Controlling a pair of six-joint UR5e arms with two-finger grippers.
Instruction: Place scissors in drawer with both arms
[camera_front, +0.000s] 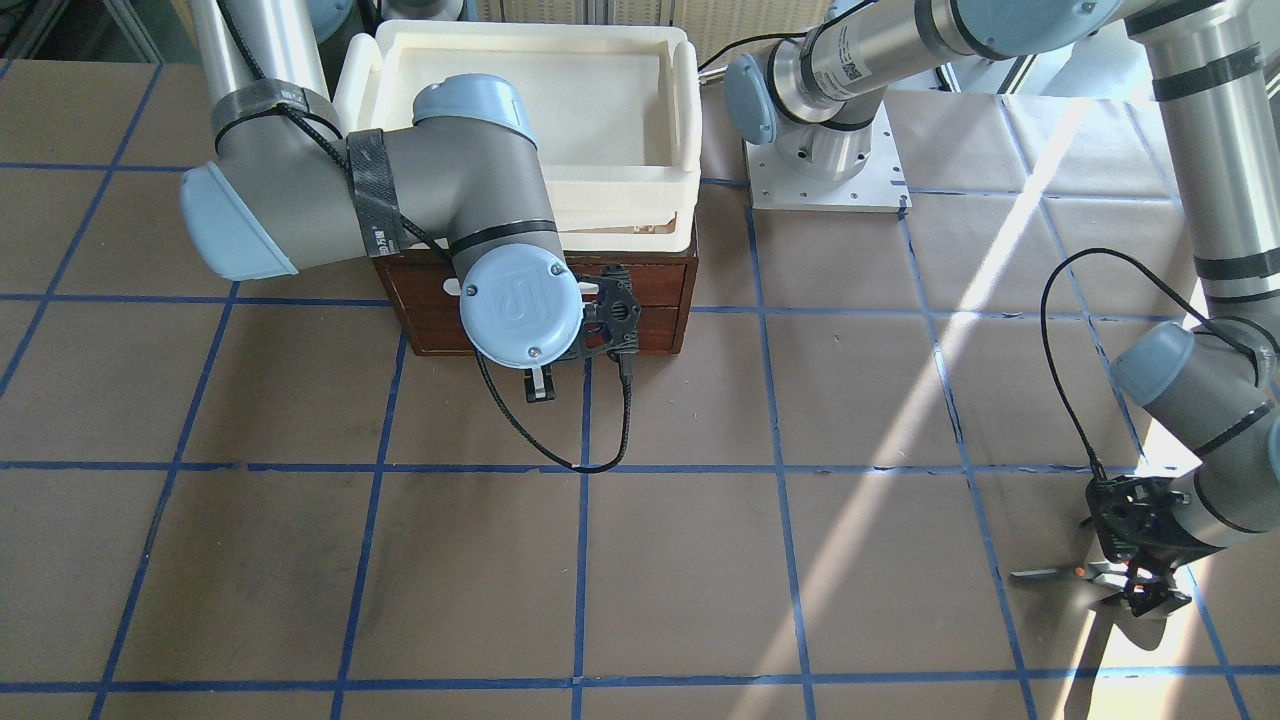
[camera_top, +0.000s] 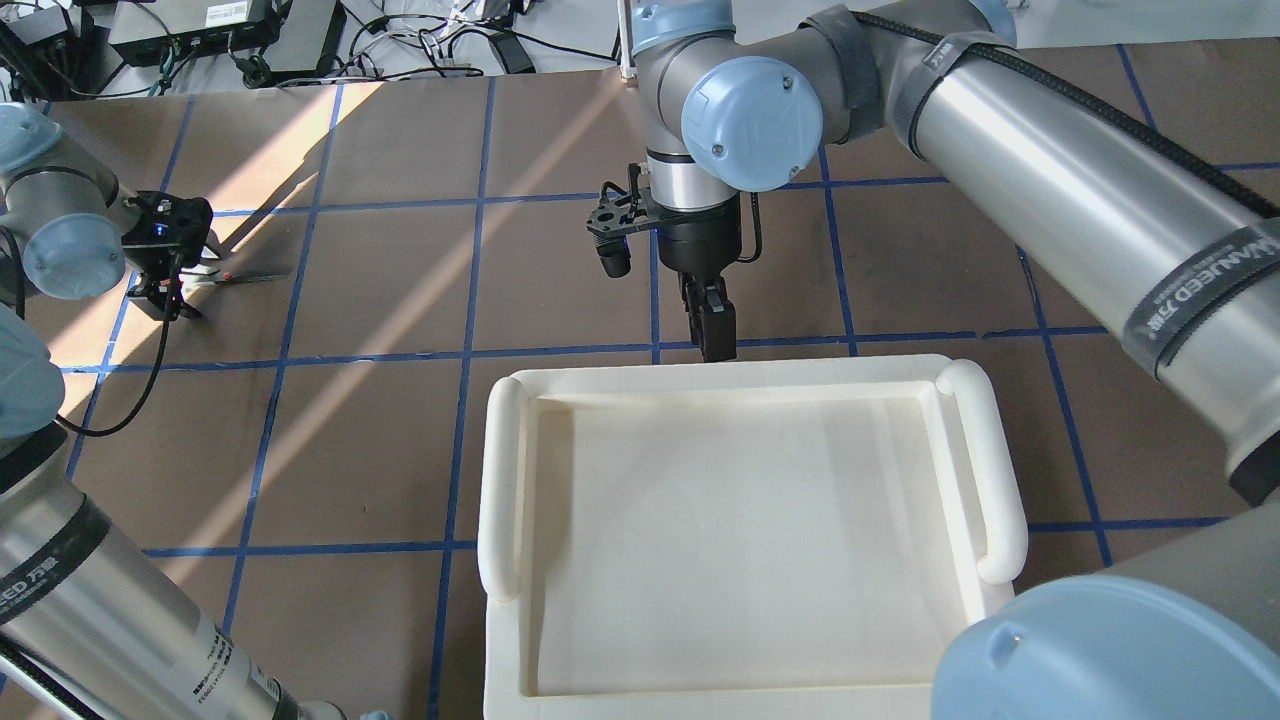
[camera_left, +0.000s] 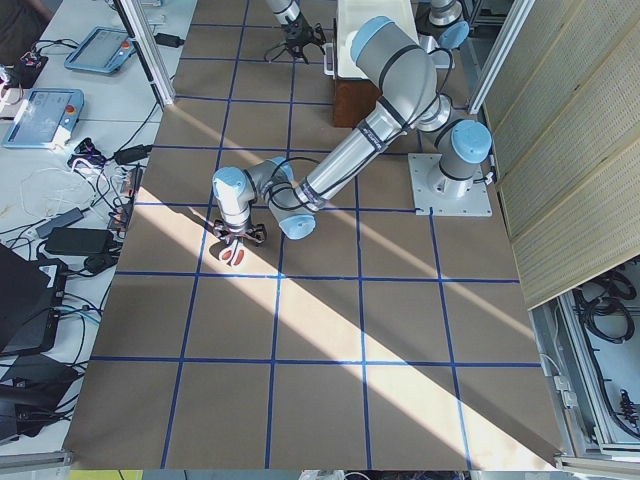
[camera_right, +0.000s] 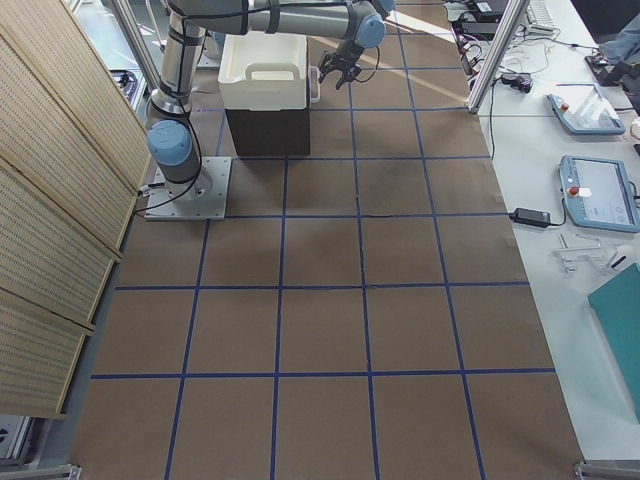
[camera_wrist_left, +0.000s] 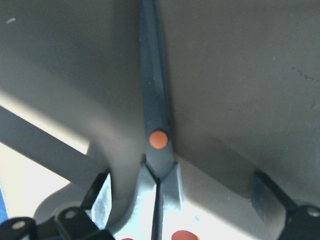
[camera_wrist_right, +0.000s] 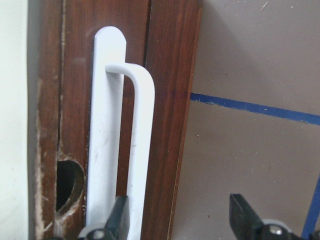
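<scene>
Robotics lab, jointed robot arms (camera_left: 355, 155) bolted to a bench (camera_right: 320, 330) gridded in blue tape (camera_right: 400, 285), teach pendants (camera_right: 597, 193), tangled cables (camera_left: 90, 165) alongside.

Hidden and cut-off bits
The right arm (camera_front: 480, 190) covers most of the drawer's (camera_front: 655, 285) front. Seen from above, the cream tray (camera_top: 745, 372) on the drawer hides it all. The drawer's white handle (camera_wrist_right: 105, 150) runs off the bottom edge. Far from the drawer, the scissors' (camera_wrist_left: 159, 100) loops and tip are cut off.
</scene>
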